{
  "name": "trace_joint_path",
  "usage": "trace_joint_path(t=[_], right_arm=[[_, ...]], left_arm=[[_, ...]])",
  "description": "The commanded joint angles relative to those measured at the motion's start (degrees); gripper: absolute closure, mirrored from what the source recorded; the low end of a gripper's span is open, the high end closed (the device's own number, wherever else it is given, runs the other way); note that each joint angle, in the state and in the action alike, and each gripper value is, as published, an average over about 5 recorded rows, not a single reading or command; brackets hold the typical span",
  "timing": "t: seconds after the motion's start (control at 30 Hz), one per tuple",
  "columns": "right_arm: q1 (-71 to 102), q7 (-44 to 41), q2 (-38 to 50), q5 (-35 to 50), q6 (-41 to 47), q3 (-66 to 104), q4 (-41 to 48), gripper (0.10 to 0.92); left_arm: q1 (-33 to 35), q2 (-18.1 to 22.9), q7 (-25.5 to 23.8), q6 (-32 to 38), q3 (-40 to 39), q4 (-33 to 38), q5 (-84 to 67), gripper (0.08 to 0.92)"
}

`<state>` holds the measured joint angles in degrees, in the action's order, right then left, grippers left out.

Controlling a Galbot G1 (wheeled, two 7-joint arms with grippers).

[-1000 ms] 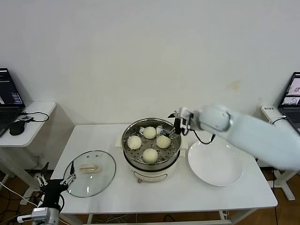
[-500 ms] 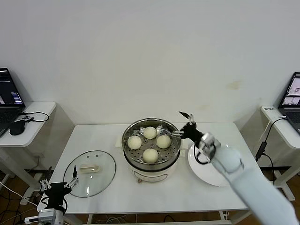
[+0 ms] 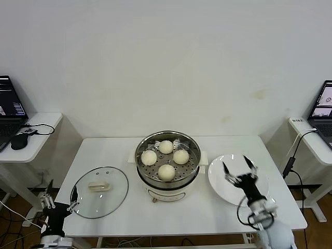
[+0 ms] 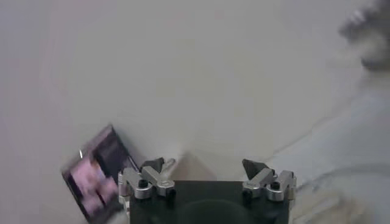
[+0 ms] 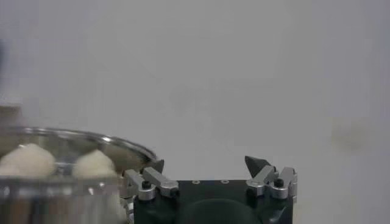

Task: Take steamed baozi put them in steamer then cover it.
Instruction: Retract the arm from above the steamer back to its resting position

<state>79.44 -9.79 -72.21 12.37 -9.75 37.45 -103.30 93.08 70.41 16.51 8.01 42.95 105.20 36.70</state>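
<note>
Several cream-white baozi [image 3: 166, 147] lie on the perforated tray inside the steel steamer [image 3: 182, 179] at the table's middle. Its top is uncovered. The glass cover [image 3: 116, 197] with its cream handle [image 3: 98, 185] lies flat on the table to the steamer's left. My right gripper [image 3: 236, 165] stands open and empty over the white plate, fingers pointing level toward the wall. In the right wrist view, open right gripper [image 5: 210, 164] faces the wall, with the steamer [image 5: 79, 139] and two baozi [image 5: 30, 161] off to one side. My left gripper [image 3: 60, 191] is open and empty off the table's front left corner, near the cover's edge.
An empty white plate [image 3: 231, 197] sits right of the steamer. A side desk with a laptop and mouse [image 3: 18, 141] stands far left, another laptop [image 3: 322, 104] far right. The left wrist view shows the wall and a laptop [image 4: 97, 173].
My right arm has drawn back from the steamer's right rim, moving over the plate near the table's front. The left gripper has sunk a little lower and left.
</note>
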Motion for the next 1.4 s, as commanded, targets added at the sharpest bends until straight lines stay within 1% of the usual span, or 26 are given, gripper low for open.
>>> trace_joint_path(t=[0.03, 0.27, 0.57, 0.9, 1.4], right_arm=[[13.8, 0.7, -9.6, 0.1, -3.2, 14.9, -3.5, 0.203], [14.7, 0.8, -10.9, -0.4, -3.8, 16.2, -3.3, 0.203], [15.2, 0.8, -12.3, -0.6, -4.0, 16.3, -3.2, 0.203], [15.4, 1.0, -13.4, -1.8, -3.8, 15.7, -3.0, 0.203], [16.5, 0.9, -14.6, -3.2, -4.4, 16.0, -2.5, 0.203]], left_arm=[[-4.1, -4.1, 0.9, 3.8, 0.2, -11.1, 36.5, 0.177], [-8.3, -5.1, -0.2, 3.6, -2.1, -14.7, 38.6, 0.177], [-10.2, -5.6, -1.4, 3.8, -4.0, -15.9, 38.1, 0.177], [-14.4, -5.4, -1.1, 4.1, -6.6, -19.3, 38.2, 0.177], [-20.9, -5.5, -0.4, 4.7, -8.5, -26.5, 38.6, 0.177]])
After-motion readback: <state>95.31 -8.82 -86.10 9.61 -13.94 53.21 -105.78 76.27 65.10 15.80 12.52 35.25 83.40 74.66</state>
